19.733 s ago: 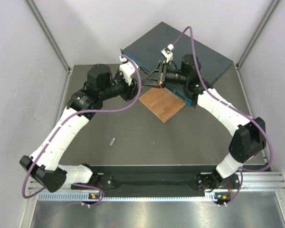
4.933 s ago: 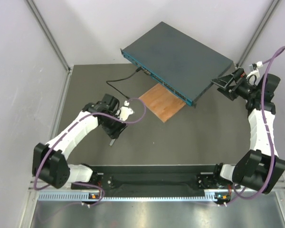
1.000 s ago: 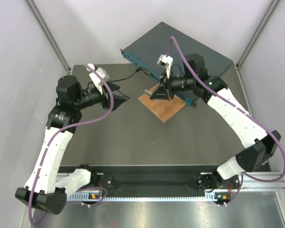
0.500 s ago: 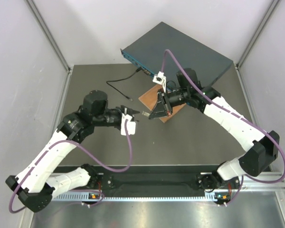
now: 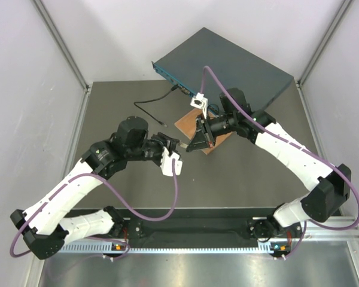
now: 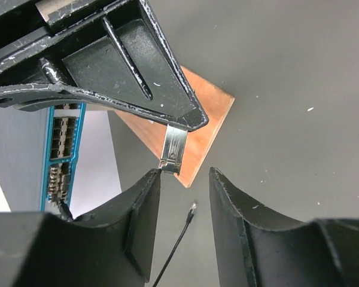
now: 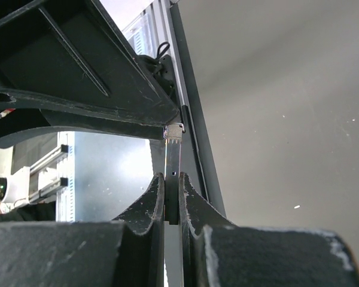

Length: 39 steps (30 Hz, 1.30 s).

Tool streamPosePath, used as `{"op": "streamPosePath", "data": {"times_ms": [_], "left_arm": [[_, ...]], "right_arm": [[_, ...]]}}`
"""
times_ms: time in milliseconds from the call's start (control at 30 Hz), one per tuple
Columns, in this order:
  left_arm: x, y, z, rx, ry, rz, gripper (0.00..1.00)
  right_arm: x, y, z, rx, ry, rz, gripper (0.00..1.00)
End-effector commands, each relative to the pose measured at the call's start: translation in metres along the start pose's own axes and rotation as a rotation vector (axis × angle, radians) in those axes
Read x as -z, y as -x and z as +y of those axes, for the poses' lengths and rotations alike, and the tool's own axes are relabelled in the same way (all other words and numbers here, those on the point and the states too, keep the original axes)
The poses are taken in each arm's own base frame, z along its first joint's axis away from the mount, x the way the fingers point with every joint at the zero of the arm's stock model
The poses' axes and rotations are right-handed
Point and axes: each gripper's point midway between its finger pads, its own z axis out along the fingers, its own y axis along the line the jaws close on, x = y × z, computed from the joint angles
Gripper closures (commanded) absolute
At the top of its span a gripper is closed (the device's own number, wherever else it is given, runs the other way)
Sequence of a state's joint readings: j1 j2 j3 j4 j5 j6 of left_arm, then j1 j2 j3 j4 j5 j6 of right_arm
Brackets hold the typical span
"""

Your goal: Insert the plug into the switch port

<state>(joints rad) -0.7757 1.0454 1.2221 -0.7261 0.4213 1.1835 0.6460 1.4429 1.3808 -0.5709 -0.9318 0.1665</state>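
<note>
The right pincer (image 7: 172, 178) is pressed together on the plug (image 6: 173, 146) — a small silver piece held over the desk (image 5: 239, 173) beside the wooden board (image 6: 209, 113). The left pincer (image 6: 183, 174) stands spread, one fingertip at the plug's end — the switch (image 5: 227, 66) lies apart at the desk's far edge.

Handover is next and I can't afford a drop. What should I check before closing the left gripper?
1. Right gripper shut on the plug: ok.
2. Left gripper jaws apart: ok.
3. Plug centred in the left gap: not ok; its end sits at one fingertip.
4. Loose cable end clear of the jaws: ok; it lies on the table.
5. Switch ports free: cannot tell; only part of the front shows.
</note>
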Motion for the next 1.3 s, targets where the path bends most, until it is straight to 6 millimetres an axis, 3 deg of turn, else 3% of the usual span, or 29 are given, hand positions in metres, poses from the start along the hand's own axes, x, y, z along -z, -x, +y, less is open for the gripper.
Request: {"op": "streamPosePath", "data": {"times_ms": [0, 367, 767, 1100, 1267], "left_arm": [[-0.004, 0.0, 0.014, -0.06, 0.048, 0.012, 0.56], [-0.002, -0.007, 0.018, -0.034, 0.096, 0.043, 0.55], [-0.012, 0.0, -0.003, -0.086, -0.01, -0.023, 0.58], [-0.019, -0.001, -0.007, -0.091, -0.037, -0.035, 0.65], [-0.02, -0.001, -0.008, -0.087, -0.043, -0.038, 0.77]], "right_arm": [[-0.005, 0.002, 0.018, 0.058, 0.057, -0.002, 1.0], [-0.006, -0.002, 0.011, 0.035, 0.027, 0.003, 1.0], [-0.009, 0.005, 0.015, 0.023, 0.057, -0.001, 1.0], [-0.009, 0.005, 0.02, 0.027, 0.087, 0.002, 1.0], [-0.01, 0.003, 0.02, 0.023, 0.089, 0.007, 1.0]]}}
